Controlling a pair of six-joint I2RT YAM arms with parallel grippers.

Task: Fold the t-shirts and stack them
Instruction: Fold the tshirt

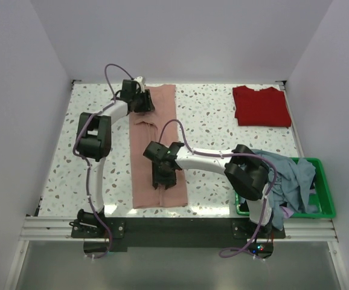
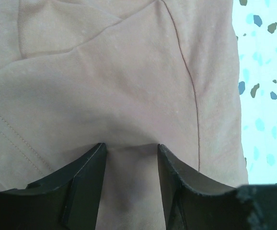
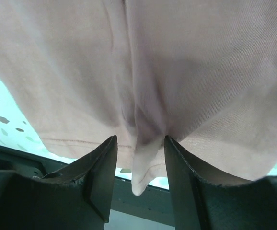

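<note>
Only the top view gives you the layout: pink t-shirt, folded to a long strip, runs from far to near edge of the bench, left of centre. Red t-shirt is at the far-R corner, basket at the near-R corner. Wrist cams: right jaws, approx. half open, straddle a pleat by the hem. Left jaws straddle a fabric ridge at the far end; can't tell if gripped.

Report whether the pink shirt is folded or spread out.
Partly folded: the pink shirt lies as a long narrow strip, sides turned in, not yet folded crosswise.
</note>
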